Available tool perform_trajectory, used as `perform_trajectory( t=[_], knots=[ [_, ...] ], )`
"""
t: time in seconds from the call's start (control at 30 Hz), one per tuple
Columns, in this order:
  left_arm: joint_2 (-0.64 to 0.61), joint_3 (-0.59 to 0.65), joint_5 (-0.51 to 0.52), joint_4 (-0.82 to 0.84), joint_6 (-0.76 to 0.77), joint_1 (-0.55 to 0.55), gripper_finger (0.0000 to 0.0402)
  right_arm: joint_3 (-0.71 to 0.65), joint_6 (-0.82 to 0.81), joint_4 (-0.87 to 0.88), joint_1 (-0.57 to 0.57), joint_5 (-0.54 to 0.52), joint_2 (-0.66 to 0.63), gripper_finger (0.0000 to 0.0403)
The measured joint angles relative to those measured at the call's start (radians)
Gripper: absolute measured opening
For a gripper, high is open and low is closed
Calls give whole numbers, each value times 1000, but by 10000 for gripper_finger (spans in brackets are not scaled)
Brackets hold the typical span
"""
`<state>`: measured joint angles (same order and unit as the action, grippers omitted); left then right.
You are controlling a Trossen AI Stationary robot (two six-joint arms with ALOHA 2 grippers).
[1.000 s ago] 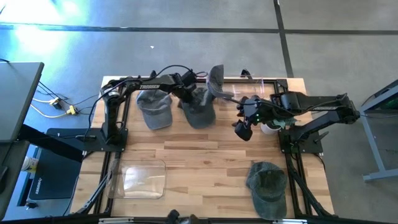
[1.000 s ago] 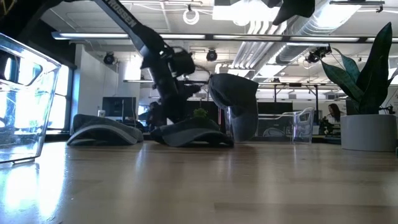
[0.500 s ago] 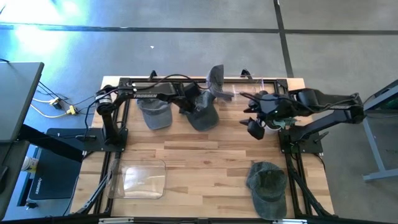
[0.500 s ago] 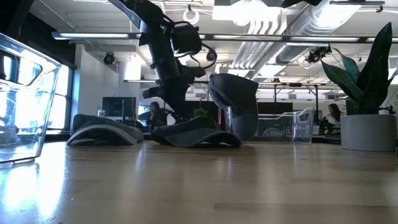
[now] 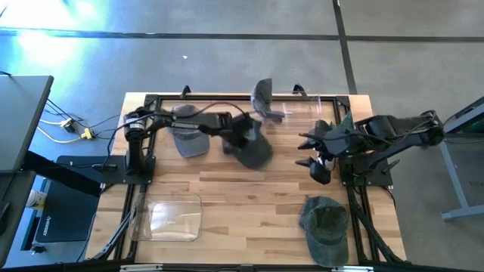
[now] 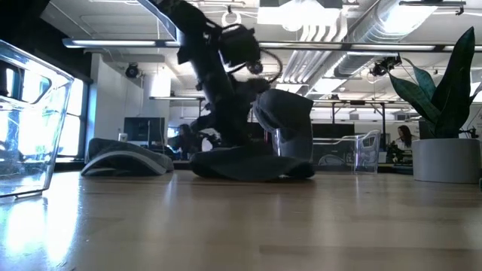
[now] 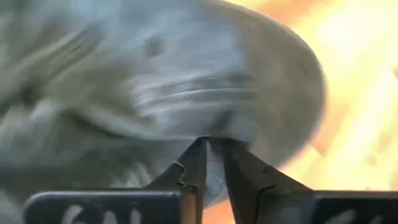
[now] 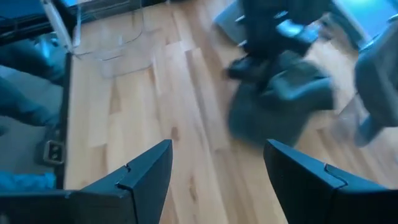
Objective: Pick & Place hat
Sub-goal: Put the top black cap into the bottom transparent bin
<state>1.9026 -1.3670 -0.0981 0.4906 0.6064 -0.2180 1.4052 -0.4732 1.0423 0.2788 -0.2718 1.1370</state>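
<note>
A grey hat (image 5: 257,153) lies on the wooden table (image 5: 249,204) near its middle, also seen in the low view (image 6: 252,164). It fills the left wrist view (image 7: 186,81). My left gripper (image 5: 244,140) stands over the hat's far-left edge, slanting down, shut on its cloth (image 7: 212,146). My right gripper (image 5: 314,168) hangs open above the table's right side, touching nothing. In the right wrist view its wide-apart fingers (image 8: 217,149) frame bare wood, with the hat (image 8: 273,106) farther off. My left gripper pinches a bit of the hat's grey cloth (image 7: 211,163) between its two fingers, at the hat's edge nearest the left arm. The fingers come slanting down from the table's left. The hat's underside (image 6: 252,175) rests flat on the table.
A second grey hat (image 5: 189,140) lies at the far left. A third (image 5: 262,94) stands upright at the far edge, and another (image 5: 325,223) lies near right. A clear container (image 5: 174,219) stands near left. A potted plant (image 6: 444,113) is at the right.
My left gripper has gone toward the table's right edge and a little nearer, sliding the hat along the table; the hat stays flat on the wood. My right gripper has drawn back toward the right edge, still open.
</note>
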Motion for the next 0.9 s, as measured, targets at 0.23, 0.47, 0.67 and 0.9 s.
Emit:
perform_trajectory(
  t=[0.23,0.47,0.67,0.9],
  knots=[
    [-10,-2,-124,-36,-59,203,5,0,7,-14,41,-98,0,248],
    [-11,-109,102,220,192,299,2,0,8,-14,49,-115,0,248],
    [-11,-141,85,479,277,279,45,0,5,-15,49,-122,0,248],
    [-11,-93,113,482,293,228,190,0,-31,-15,49,-93,0,248]
  ],
)
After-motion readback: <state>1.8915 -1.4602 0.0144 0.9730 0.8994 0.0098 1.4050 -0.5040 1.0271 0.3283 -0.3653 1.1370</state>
